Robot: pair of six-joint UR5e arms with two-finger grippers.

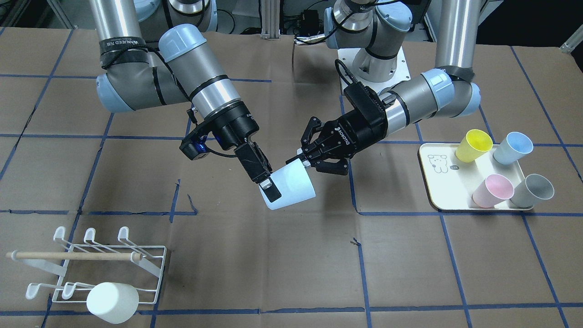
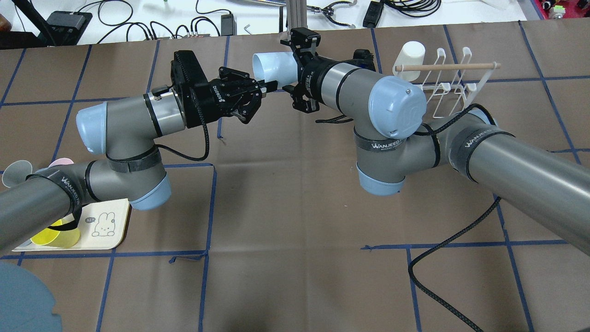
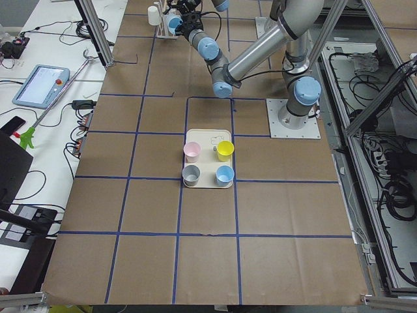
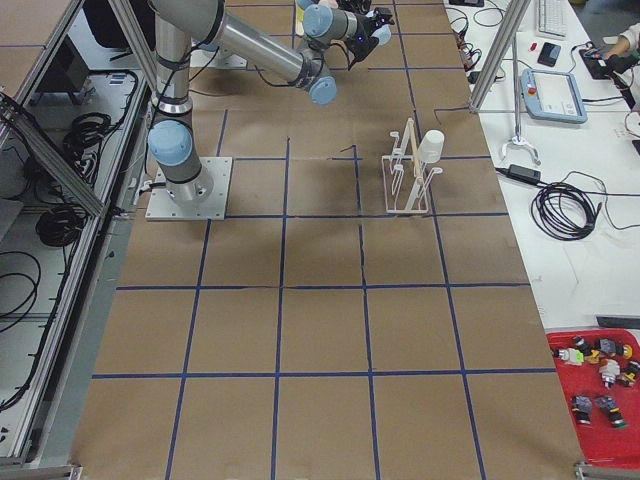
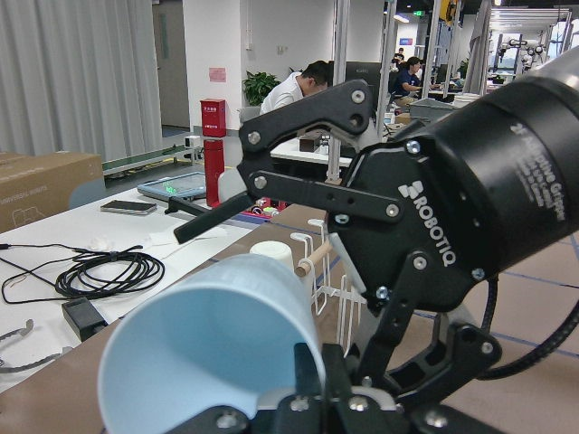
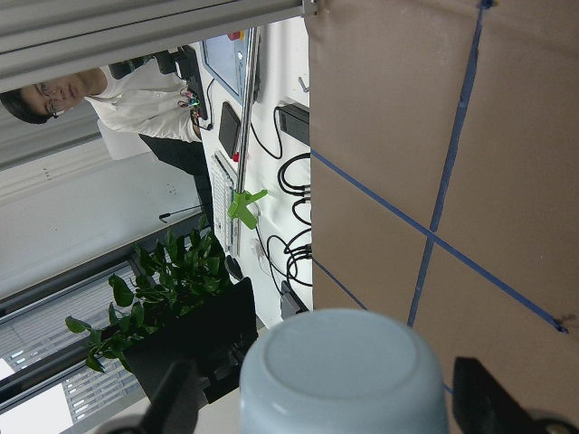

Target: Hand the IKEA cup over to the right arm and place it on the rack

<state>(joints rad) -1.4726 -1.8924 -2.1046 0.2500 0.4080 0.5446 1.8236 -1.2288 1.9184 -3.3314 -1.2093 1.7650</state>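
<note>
Cup (image 1: 294, 187) is in the air on its side between the two grippers, mouth toward the left gripper (image 1: 299, 159), base toward the right gripper (image 1: 268, 190). Risks we see: left lets go before right has bitten and the cup drops, or right closes on the tapered base end and the cup squirts out or twists in the thin rim pinch. Left is nearly closed, clamped on the rim wall. Right is wide, fingers straddling the base end with a gap on one side, so we read no grip. Rack (image 1: 91, 255) sits well beyond the right gripper.
</note>
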